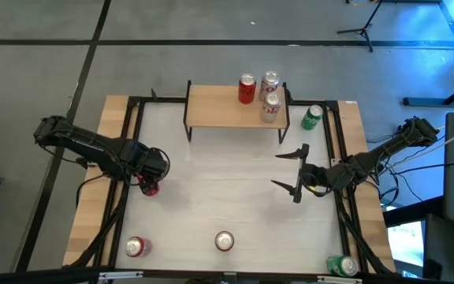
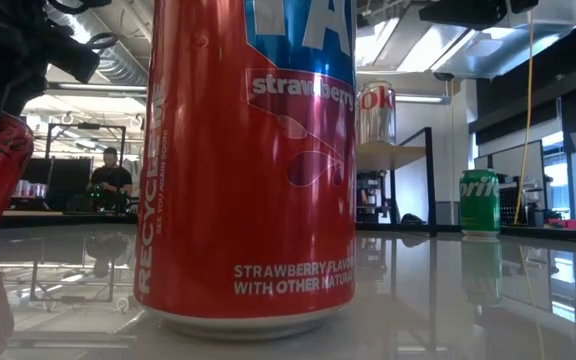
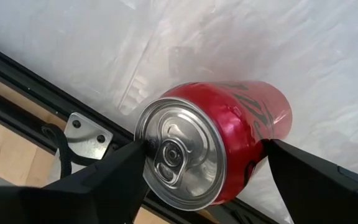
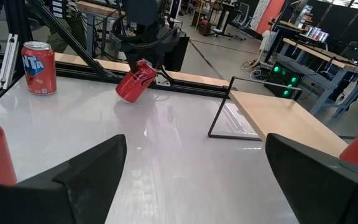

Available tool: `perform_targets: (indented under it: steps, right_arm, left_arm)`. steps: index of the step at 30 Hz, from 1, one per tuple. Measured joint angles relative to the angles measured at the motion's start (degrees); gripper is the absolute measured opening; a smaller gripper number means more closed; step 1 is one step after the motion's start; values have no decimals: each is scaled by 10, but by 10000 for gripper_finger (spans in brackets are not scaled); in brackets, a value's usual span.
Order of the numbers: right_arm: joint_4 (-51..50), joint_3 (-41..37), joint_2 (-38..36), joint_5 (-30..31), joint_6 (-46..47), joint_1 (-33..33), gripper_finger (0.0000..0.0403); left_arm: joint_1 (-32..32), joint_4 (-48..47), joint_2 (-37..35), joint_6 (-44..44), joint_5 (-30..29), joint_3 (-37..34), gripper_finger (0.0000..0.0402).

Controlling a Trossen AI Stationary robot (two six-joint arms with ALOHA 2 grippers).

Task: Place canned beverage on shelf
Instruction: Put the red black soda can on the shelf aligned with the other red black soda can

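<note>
left gripper (image 1: pixel 150 183): clamped on a red can (image 3: pixel 229 137), tilted, just off the table (image 1: pixel 227 205) near its left edge
right gripper (image 1: pixel 296 172): fingers spread wide, holding nothing, hanging over the right side
shelf (image 1: pixel 227 106): at the back, three cans (image 1: pixel 260 93) standing on it
green can (image 1: pixel 312 117): on the table right beside the shelf
front: a few more cans (image 1: pixel 224 241) standing around

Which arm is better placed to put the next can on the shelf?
Left. The left gripper is already shut on a tilted red can near the table's left edge. The right gripper is open and empty, nearer the shelf but holding nothing.
</note>
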Motion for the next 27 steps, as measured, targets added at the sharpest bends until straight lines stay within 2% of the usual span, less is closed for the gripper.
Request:
perform_targets:
  steps: [18, 23, 27]
  right_arm:
    - [0, 0, 0, 0, -1, 0, 381]
    - [0, 0, 0, 0, 0, 0, 381]
    - [0, 0, 0, 0, 0, 0, 381]
  left_arm:
    - [0, 15, 0, -3, -4, 0, 263]
    - [0, 16, 0, -99, -2, 0, 268]
    - [-2, 17, 0, -189, 10, 0, 287]
